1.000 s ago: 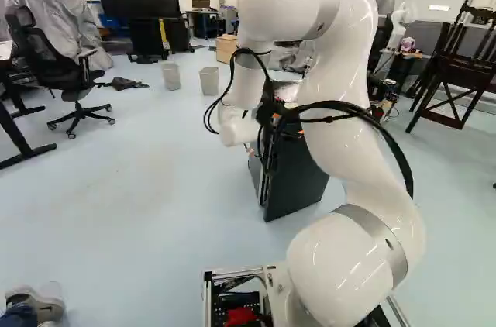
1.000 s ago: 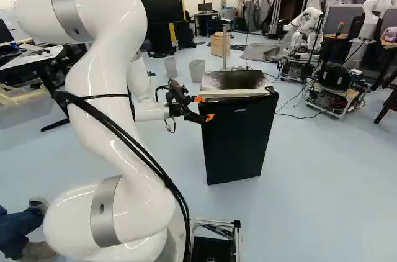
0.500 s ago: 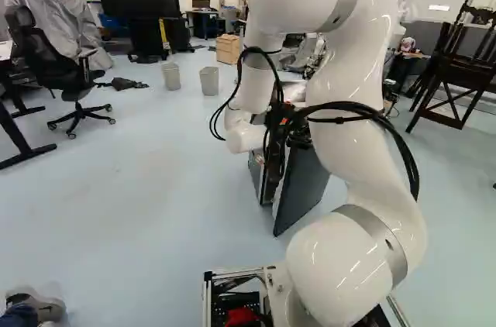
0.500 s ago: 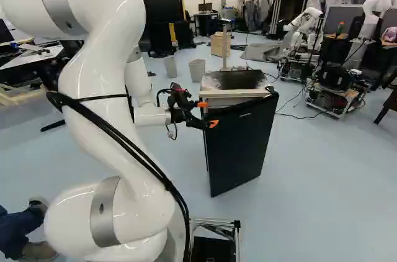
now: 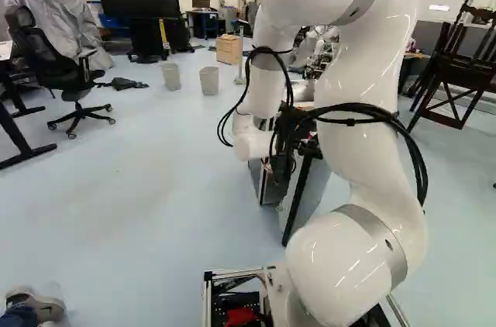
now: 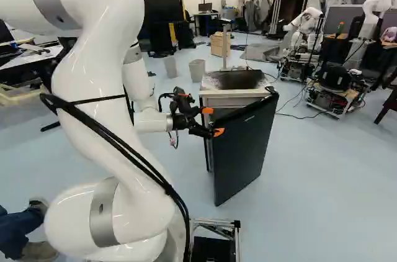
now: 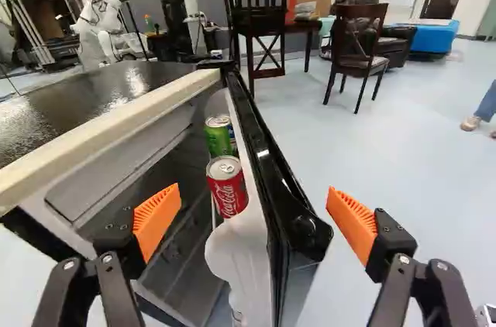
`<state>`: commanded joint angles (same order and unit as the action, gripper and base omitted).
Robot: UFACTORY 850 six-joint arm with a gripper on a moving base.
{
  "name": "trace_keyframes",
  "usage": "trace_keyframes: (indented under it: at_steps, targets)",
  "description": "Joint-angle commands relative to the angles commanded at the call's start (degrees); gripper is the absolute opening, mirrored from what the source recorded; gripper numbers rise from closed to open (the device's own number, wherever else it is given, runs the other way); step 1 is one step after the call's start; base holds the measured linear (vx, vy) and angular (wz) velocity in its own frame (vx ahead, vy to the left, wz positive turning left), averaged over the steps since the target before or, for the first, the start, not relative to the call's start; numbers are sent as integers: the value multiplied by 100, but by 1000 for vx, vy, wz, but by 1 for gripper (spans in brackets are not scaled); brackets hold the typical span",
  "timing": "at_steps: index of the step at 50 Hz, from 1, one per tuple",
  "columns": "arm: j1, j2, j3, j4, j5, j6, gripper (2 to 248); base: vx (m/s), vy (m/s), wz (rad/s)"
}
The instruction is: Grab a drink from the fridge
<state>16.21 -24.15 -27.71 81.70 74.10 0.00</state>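
At the fridge's front, my gripper stands open by the free edge of the door, which is partly swung out. The wrist view shows the gripper with its fingers wide apart, the black door running between and ahead of them. On the door's inner shelf stand a red can and, behind it, a green can. Neither can is held. The fridge's top and its dark interior lie beside the door. Whether a finger touches the door, I cannot tell.
Another robot stands behind the fridge, near a wheeled base with equipment. Two grey bins are on the floor past the fridge. Dark wooden chairs stand farther off, and an office chair is at the left of the left base view.
The fridge door has swung from nearly closed to partly open. My arm has shifted with it, the gripper moving a little right and down in the right base view. The base has not moved.
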Motion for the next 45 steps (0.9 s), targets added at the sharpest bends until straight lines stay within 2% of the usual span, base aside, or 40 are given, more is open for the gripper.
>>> trace_keyframes:
  at_steps: [27,45]
  targets:
    - [-208,364,662,274,173,0,247,0,0,0]
    - [-430,562,1036,437,289,0,247,0,0,0]
